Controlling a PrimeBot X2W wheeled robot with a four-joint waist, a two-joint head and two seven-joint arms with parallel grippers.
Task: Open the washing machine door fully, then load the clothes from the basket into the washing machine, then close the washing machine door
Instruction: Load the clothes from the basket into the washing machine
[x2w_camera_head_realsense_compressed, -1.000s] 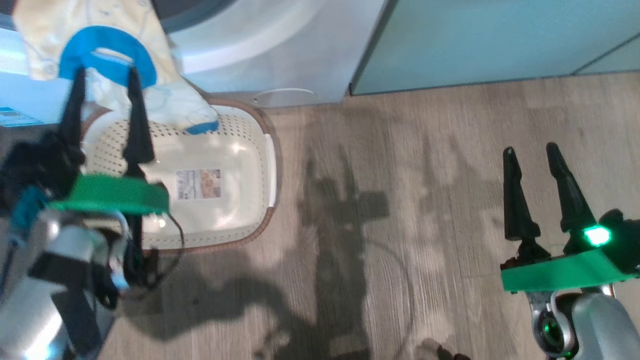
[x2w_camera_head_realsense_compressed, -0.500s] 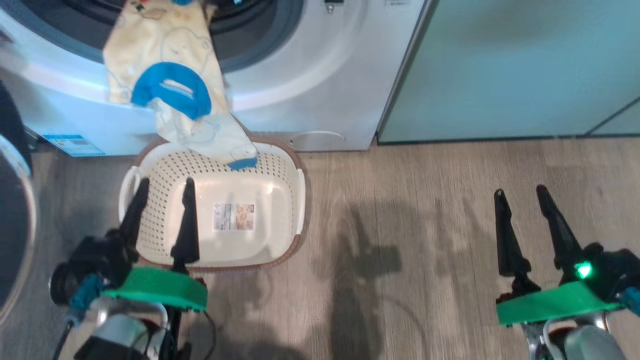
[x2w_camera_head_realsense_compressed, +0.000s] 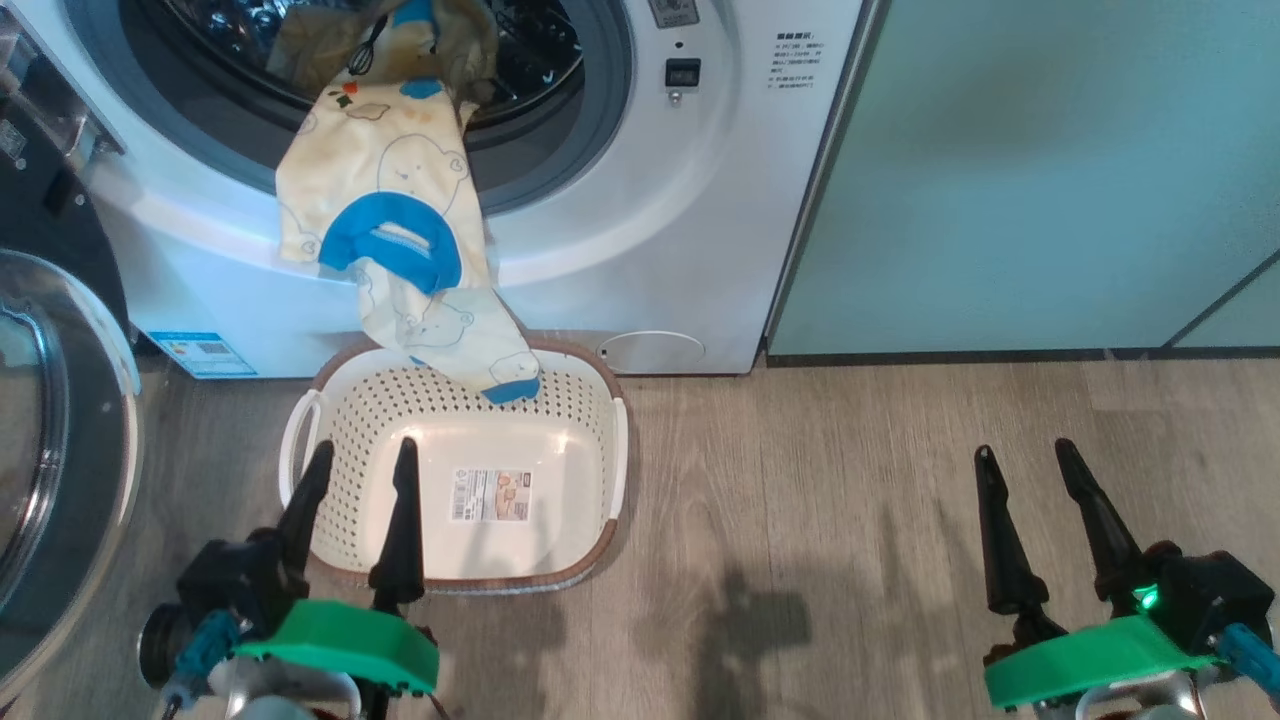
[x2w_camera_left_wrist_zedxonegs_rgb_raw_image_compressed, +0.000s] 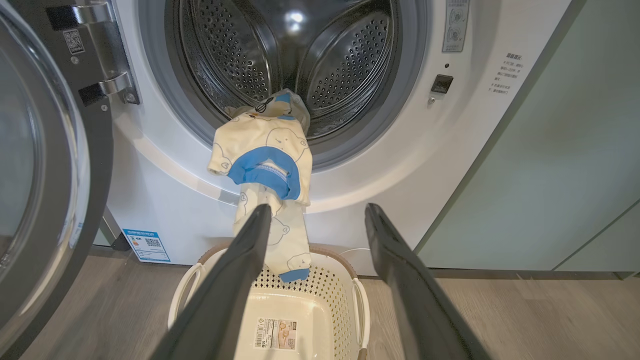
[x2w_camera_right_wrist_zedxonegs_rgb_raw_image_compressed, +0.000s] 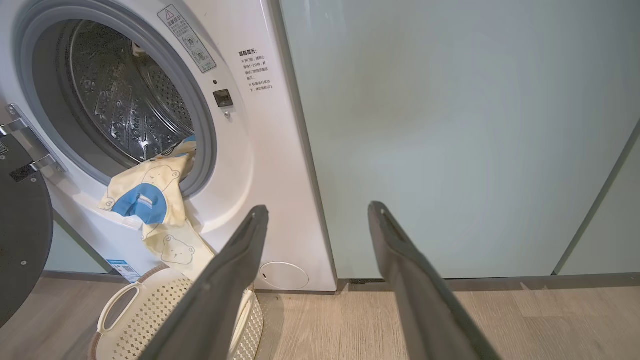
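Clothes (x2w_camera_head_realsense_compressed: 400, 250) were draped out of the washing machine (x2w_camera_head_realsense_compressed: 650, 250) opening, partly inside the drum, with the blue-trimmed end hung down into the basket (x2w_camera_head_realsense_compressed: 570, 400) set just before the machine. The washing machine door (x2w_camera_head_realsense_compressed: 60, 450) was swung open at the left. The left gripper (x2w_camera_head_realsense_compressed: 363, 445) was held over the basket's near rim and the right gripper (x2w_camera_head_realsense_compressed: 1025, 448) over the floor, both spread wide with nothing grasped.

The wood-look floor (x2w_camera_head_realsense_compressed: 850, 520) carries the cream basket (x2w_camera_head_realsense_compressed: 400, 415), standing just before the washing machine (x2w_camera_head_realsense_compressed: 660, 230)
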